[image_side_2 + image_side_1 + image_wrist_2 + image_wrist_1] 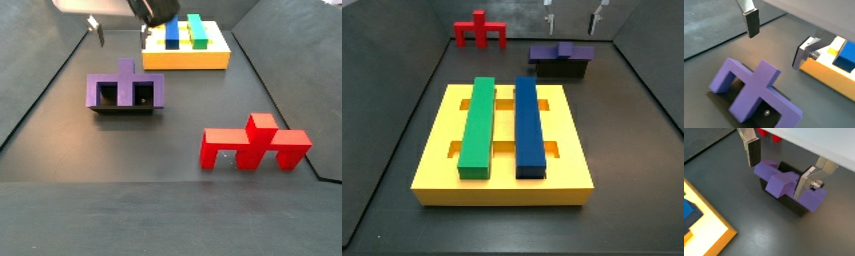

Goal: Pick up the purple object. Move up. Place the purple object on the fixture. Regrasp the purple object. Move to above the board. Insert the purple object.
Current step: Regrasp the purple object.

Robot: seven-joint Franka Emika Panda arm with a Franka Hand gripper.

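Note:
The purple object rests on the black fixture, stub pointing up. It also shows in a wrist view and in both side views. My gripper hangs open above it, its fingers spread to either side of the stub and touching nothing. In a side view the gripper is high over the fixture. The yellow board carries a green bar and a blue bar.
A red pronged piece stands on the floor near the back wall, apart from the fixture; it also shows in a side view. The board lies beyond the fixture. Dark walls enclose the floor.

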